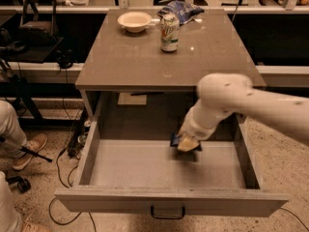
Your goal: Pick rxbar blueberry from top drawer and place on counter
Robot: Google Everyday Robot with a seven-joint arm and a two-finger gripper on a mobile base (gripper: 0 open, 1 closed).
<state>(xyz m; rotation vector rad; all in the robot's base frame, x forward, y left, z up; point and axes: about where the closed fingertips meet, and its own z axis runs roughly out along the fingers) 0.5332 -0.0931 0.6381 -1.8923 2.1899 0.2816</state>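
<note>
Gripper at lower centre-right of frame, inside the open top drawer; pincer clamped on rxbar blueberry, held near the drawer's middle; counter at upper centre carries bowl, soda can, chip bag.

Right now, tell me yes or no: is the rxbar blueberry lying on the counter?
No, the rxbar blueberry is in the top drawer at the end effector, not on the counter.
</note>
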